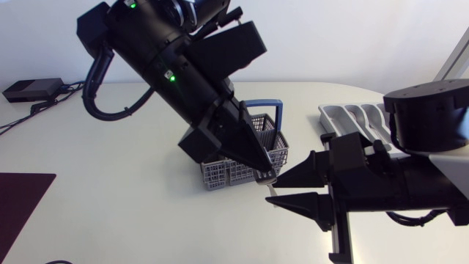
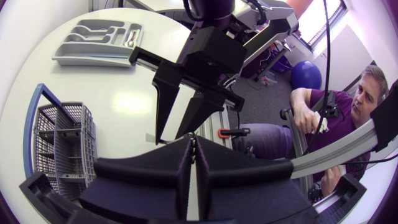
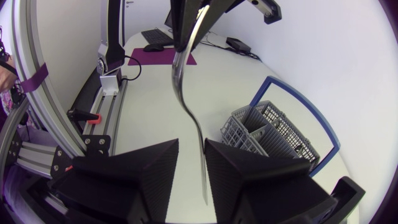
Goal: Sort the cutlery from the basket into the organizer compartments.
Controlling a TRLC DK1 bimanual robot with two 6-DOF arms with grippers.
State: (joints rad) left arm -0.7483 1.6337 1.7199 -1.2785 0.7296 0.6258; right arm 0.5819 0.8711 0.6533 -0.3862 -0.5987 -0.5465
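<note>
L claw (image 1: 265, 173) hangs over the desk (image 1: 110, 147) just at the near corner of the grey mesh basket (image 1: 223, 172), tips pointing down. In the L wrist view its fingers (image 2: 180, 165) are pressed nearly together, clamped on one end of a silver cutlery piece (image 3: 186, 99). It's a fork, as the tines show just past the grip. The piece hangs free in the air w/ a slight bend, and its thin lower end drops into the gap of the R claw (image 1: 275, 189). R claw comes in level from the right, fingers apart. The R wrist view shows the metal between them, close against one finger (image 3: 249, 180) and clear of the other, so not gripped from both sides. Basket has a blue hoop handle and stands upright mid-desk. Organizer (image 1: 352, 117), a grey tray w/ several compartments, sits farther right behind the R arm, well apart from the basket.
</note>
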